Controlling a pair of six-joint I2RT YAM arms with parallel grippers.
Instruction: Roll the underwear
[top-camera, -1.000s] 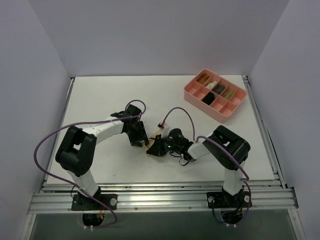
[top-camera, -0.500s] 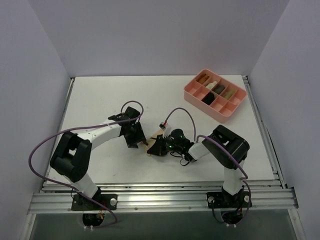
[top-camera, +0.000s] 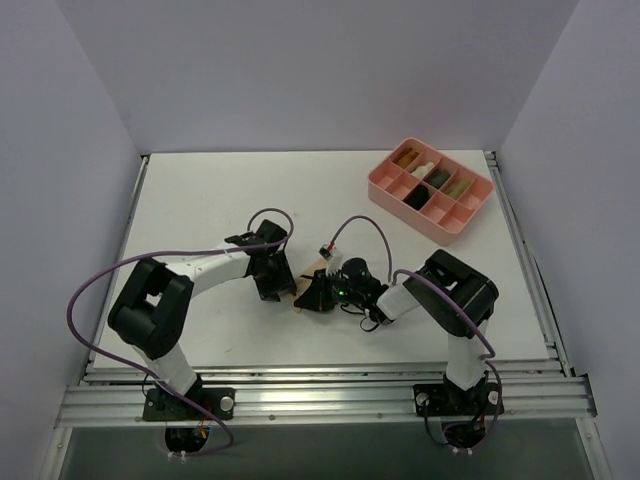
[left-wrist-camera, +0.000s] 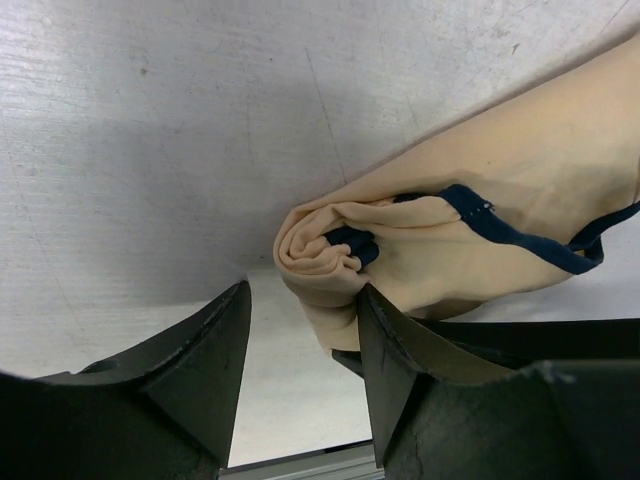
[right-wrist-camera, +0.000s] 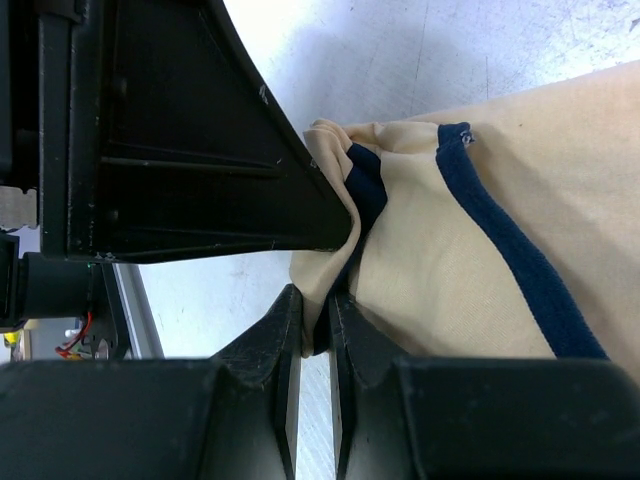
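Just one underwear (left-wrist-camera: 470, 190), pinched by right gripper (right-wrist-camera: 314, 318)

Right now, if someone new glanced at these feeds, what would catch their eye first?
The tan underwear with dark trim, partly rolled at mid-table, where both arms meet. The right end effector is shut on its bunched edge, while the left end effector stands open right at the rolled end. At the table's far right sits a pink divided tray with small items in some compartments.
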